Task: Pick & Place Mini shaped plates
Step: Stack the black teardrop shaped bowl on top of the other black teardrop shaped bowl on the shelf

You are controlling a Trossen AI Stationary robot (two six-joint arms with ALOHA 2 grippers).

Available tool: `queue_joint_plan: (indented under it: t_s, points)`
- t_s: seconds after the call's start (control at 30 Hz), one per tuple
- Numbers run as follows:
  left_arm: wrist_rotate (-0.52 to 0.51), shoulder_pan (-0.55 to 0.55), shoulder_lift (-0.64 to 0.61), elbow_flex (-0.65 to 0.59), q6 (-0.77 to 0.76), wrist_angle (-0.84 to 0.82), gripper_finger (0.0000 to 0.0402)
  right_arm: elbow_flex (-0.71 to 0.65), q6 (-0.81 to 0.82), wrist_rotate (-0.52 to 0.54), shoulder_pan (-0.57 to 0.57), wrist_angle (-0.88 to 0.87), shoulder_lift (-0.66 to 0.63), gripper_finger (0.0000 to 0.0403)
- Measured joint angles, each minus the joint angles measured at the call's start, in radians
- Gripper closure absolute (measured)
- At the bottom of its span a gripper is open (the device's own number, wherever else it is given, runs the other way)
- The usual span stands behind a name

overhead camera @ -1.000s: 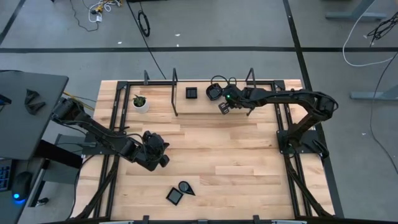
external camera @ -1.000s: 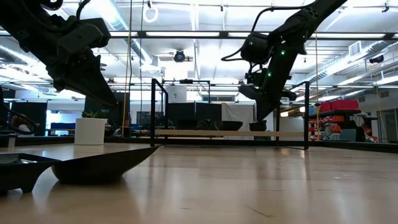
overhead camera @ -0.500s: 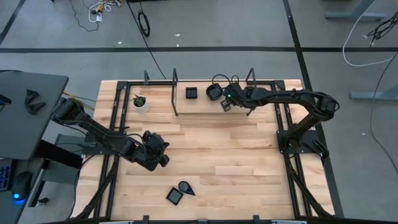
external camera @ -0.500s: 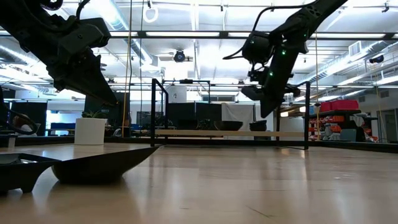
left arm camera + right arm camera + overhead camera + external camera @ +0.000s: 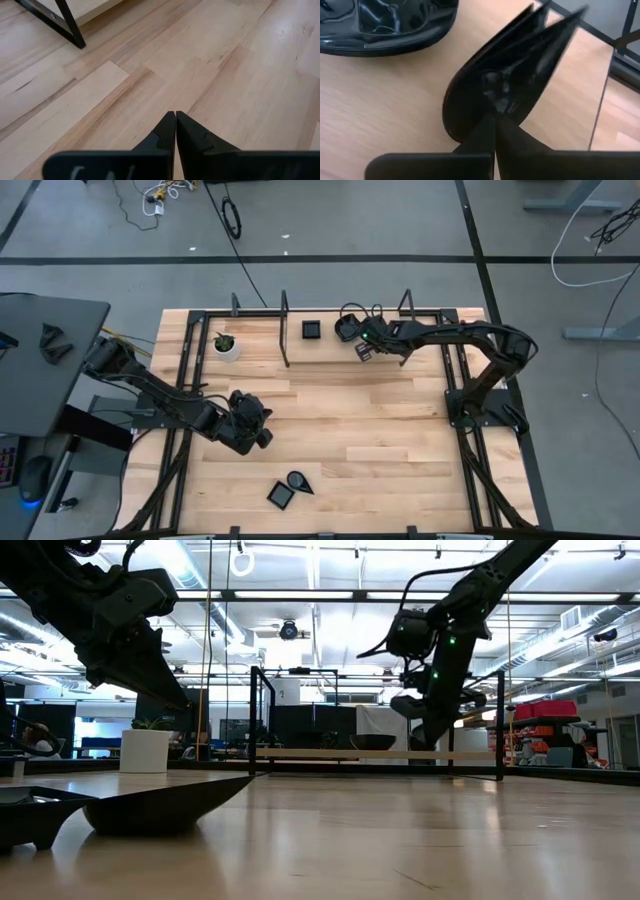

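Nested plates (image 5: 510, 75) | pinched in right gripper (image 5: 495, 116) | above table (image 5: 400, 430)

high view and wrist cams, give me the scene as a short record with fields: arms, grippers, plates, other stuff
left arm: left gripper over the table's left-middle, fingers shut, holding nothing
right arm: right gripper at the far edge, shut on nested teardrop plates
held plates: tilted on edge, above the wood
plates at far edge: square plate, rounded plate beside the right gripper
plates at near edge: second square plate with a leaf plate close beside it
other: white plant pot at far left
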Motion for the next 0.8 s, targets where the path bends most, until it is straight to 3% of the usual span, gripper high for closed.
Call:
queue_joint_plan:
  t_s: [0.8]
  points:
    - [-0.006, 0.0, 0.0, 0.0, 0.001, 0.0, 0.0385, 0.0, -0.051, -0.013, -0.003, 0.116, -0.022, 0.0399]
